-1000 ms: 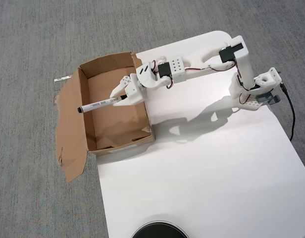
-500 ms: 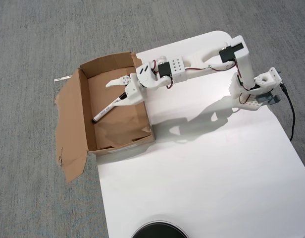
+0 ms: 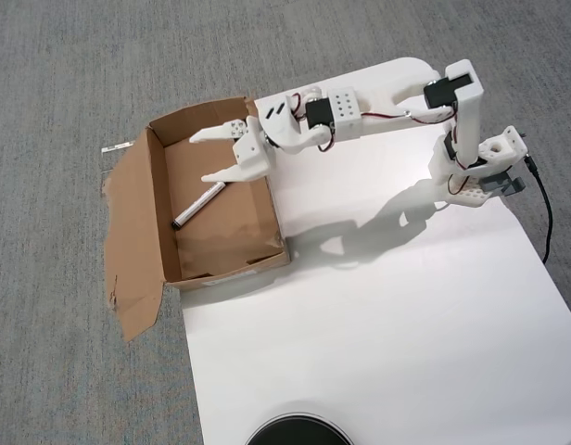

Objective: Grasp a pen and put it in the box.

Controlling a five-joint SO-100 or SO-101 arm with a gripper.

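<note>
The pen [image 3: 198, 205], white with a black cap at its lower left end, lies slanted on the floor of the brown cardboard box [image 3: 267, 209]. The box is open at the top, with one wide torn flap folded out to the left. My white gripper [image 3: 204, 157] hovers over the upper half of the box, above and just right of the pen. It is open, its two fingers spread wide and pointing left, with nothing between them.
The box sits on the left end of a white table [image 3: 378, 315] that carries the arm's base [image 3: 480, 171]. A black cable [image 3: 545, 213] runs down the right side. A dark round object [image 3: 297, 432] peeks in at the bottom edge.
A second ago the gripper held the pen over the box. It opened, the pen dropped onto the box floor, and the gripper has since risen and opened wider.
</note>
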